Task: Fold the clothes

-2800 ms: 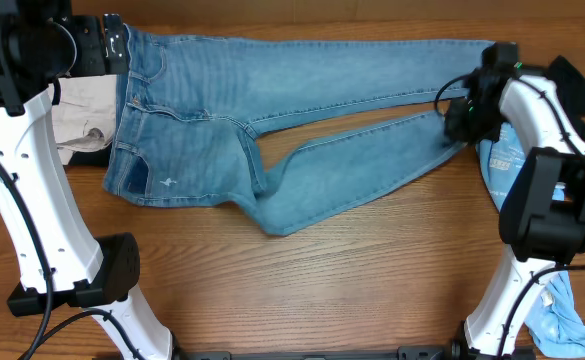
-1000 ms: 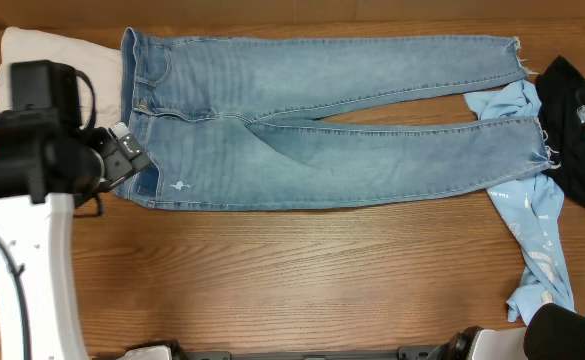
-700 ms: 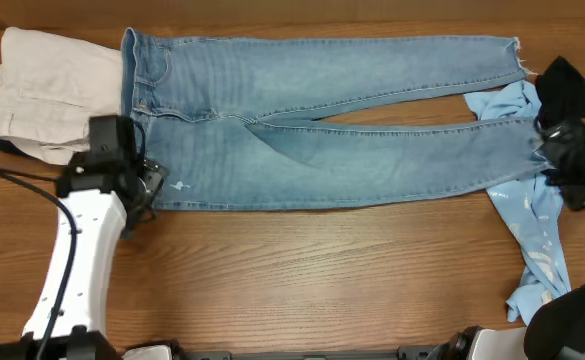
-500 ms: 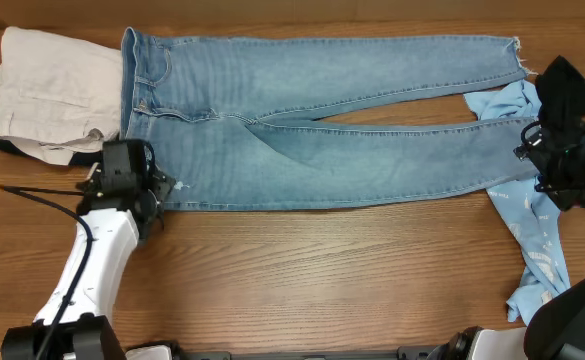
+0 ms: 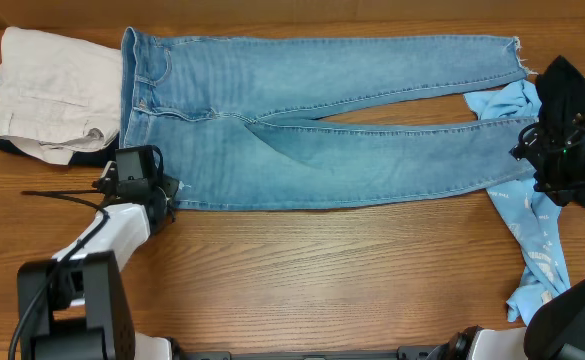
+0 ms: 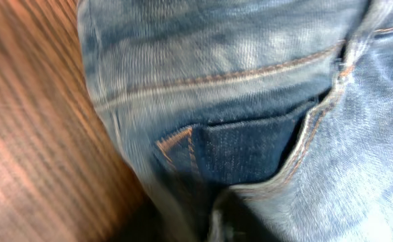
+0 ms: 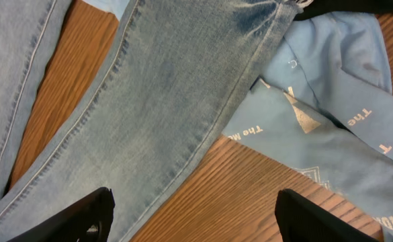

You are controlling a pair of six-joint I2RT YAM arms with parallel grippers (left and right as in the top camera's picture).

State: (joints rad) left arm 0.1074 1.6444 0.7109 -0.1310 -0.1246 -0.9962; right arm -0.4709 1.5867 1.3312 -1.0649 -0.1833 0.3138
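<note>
The light blue jeans (image 5: 312, 150) lie flat across the table, waistband to the left and both legs running right. My left gripper (image 5: 162, 190) sits at the near-left waistband corner. In the left wrist view a ridge of denim (image 6: 250, 81) by the dark pocket lies between its closing jaws (image 6: 216, 225). My right gripper (image 5: 544, 165) hovers over the frayed hem end of the near leg. It is open (image 7: 199, 222), its dark fingers (image 7: 82, 215) wide apart above the leg's edge (image 7: 156, 101) and bare wood, holding nothing.
Folded beige trousers (image 5: 52, 95) lie at the far left beside the waistband. A cyan T-shirt (image 5: 537, 230) with white print (image 7: 330, 134) trails down the right side, partly under the near leg's hem. A black garment (image 5: 567, 90) lies at the far right.
My left gripper came down onto the near waistband corner and is closing on the denim. My right gripper moved in from the right edge to the near leg's hem, still open.
</note>
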